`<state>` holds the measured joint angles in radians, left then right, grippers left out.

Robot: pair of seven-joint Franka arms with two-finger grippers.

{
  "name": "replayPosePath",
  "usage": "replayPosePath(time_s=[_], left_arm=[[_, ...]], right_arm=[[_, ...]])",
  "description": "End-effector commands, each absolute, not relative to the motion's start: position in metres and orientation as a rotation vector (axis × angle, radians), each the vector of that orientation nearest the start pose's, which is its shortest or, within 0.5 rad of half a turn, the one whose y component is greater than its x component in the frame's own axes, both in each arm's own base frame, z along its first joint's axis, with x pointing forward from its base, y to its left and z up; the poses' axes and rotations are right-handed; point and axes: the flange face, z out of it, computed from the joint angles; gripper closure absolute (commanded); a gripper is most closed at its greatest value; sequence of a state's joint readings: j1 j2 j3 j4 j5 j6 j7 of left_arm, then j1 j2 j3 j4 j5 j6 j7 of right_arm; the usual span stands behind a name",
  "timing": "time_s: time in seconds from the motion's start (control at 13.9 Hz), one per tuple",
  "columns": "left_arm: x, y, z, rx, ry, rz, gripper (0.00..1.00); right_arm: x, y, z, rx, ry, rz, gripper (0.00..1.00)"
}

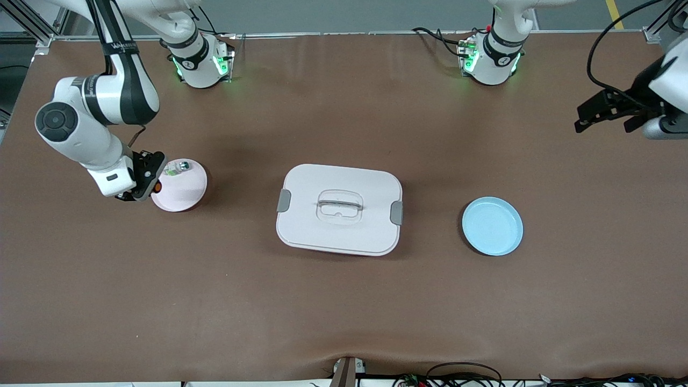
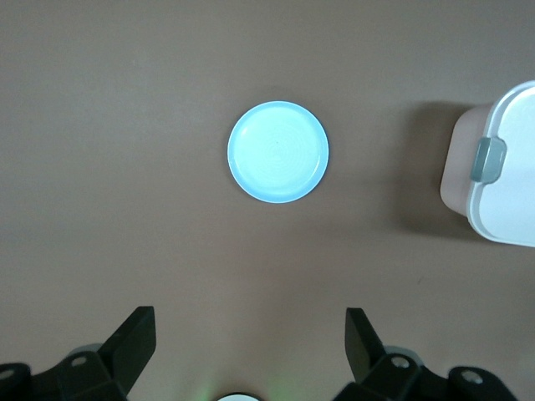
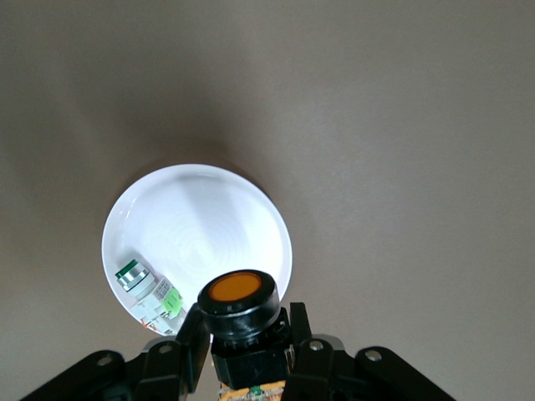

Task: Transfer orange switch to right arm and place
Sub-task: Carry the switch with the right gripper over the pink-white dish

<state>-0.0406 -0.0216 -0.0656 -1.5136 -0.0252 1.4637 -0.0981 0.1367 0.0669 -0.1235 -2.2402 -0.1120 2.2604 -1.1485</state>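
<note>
Orange switch (image 3: 242, 294) pinched in right claw (image 3: 242, 344) — over pink plate's (image 3: 201, 225) edge

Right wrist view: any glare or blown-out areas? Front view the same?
Right wrist view: the pink plate is washed out almost white, with a dark shadow along its rim. Front view: even light, same plate reads pink, soft shadow beside the lidded box.

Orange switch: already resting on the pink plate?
No, the right gripper is shut on the orange switch, holding it above the pink plate, beside the green component.
</note>
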Motion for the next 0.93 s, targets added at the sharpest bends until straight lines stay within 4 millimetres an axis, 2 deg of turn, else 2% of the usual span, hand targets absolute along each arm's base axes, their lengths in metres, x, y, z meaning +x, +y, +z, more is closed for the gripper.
replayPosePath(time_s=[0.0,0.22,0.86], left_arm=[[0.529,-0.037,0.651,-3.154,-0.012,0.065,0.00],[0.530,-0.033,0.652,-3.162,-0.026,0.061,0.00],[0.529,-0.034,0.654,-3.162,-0.023,0.058,0.00]], right_arm=[[0.530,-0.010,0.315,-2.571,-1.905,0.152,0.98],[0.530,-0.016,0.289,-2.565,-1.924,0.132,0.98],[0.513,-0.011,0.240,-2.552,-1.929,0.125,0.97]])
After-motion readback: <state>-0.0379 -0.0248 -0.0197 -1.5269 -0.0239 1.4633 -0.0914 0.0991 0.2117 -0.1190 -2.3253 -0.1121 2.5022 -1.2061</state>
